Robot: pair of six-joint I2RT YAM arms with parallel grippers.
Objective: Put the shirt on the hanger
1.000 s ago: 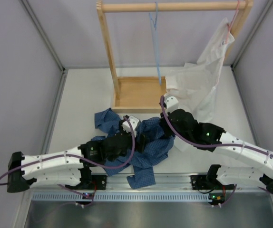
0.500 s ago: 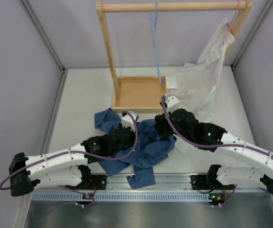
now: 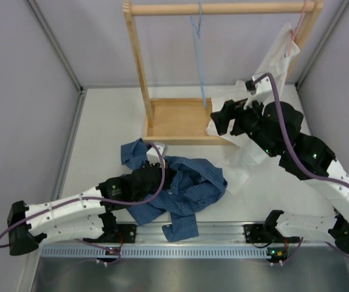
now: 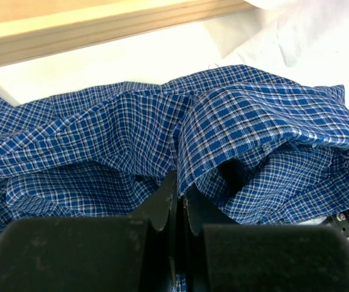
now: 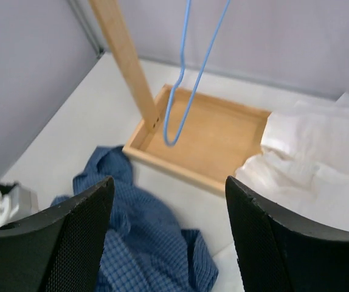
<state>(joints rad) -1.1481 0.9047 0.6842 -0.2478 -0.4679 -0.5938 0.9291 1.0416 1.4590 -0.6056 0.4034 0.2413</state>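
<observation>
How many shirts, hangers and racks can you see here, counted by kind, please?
Shirts: 2 (blue checked shirt, white shirt)
Hangers: 2 (light blue hanger, pink hanger)
Wooden rack: 1
Total: 5

My pincer (image 5: 168, 185) gapes wide; between its 2 fingers (image 5: 77, 243) I see the hanger (image 5: 169, 141) dangling over a wooden tray (image 5: 223, 137), the shirt (image 5: 138, 237) crumpled on the desk (image 5: 71, 134).

Hanger (image 3: 201, 67) is hung free under rail (image 3: 223, 8), with open air around it down to wooden tray (image 3: 174, 118). Access is bounded on the left by rack post (image 3: 137, 67) and crowded on the right by white shirt (image 3: 256, 112), draped over the tray corner. Desk (image 3: 101, 128) centre is blocked by heaped blue shirt (image 3: 183, 185); the far-left part is bare.
</observation>
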